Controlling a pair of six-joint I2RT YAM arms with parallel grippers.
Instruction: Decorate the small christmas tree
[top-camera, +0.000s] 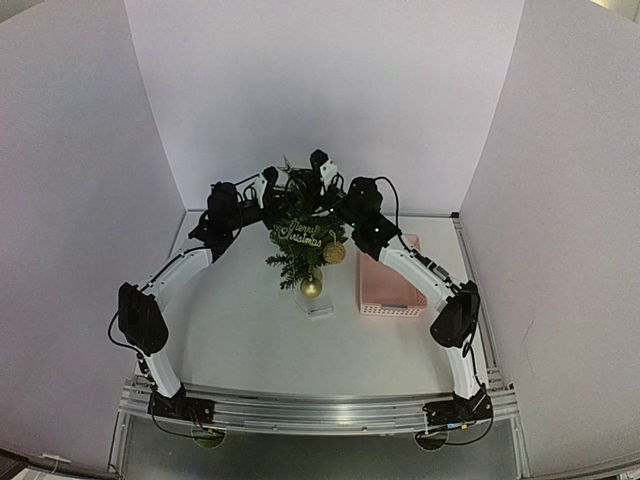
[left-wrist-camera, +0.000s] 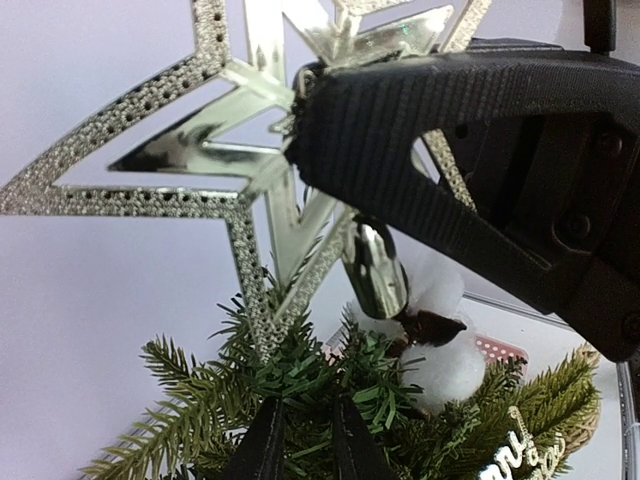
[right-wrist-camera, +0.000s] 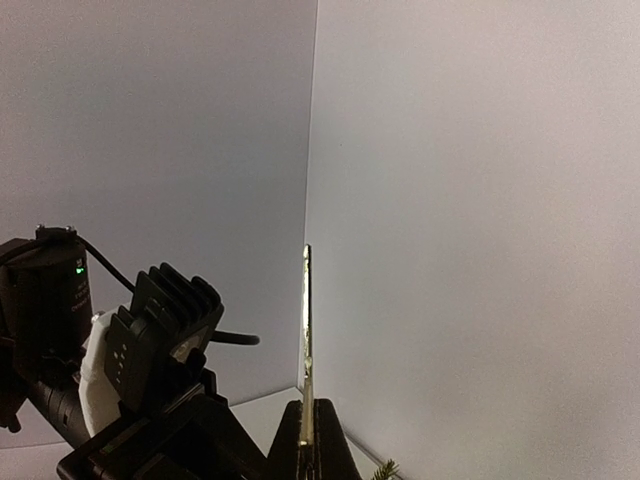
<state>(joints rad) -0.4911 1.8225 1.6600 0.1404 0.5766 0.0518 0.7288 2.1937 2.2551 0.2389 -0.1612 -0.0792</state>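
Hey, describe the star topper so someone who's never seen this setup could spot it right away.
On the white table stands the small christmas tree. At its top, pinched in the right hand, is the star: a flat, mirrored pale gold shape inside a glittered outline, unlike the round gold balls hanging lower.

The star (left-wrist-camera: 150, 170) ran off the left wrist view's top edge, its centre hidden behind a finger (left-wrist-camera: 400, 120) of the right gripper (right-wrist-camera: 307, 440). From above, the crown of the small christmas tree (top-camera: 293, 265) was lost among the black-jointed arms (top-camera: 410, 270).
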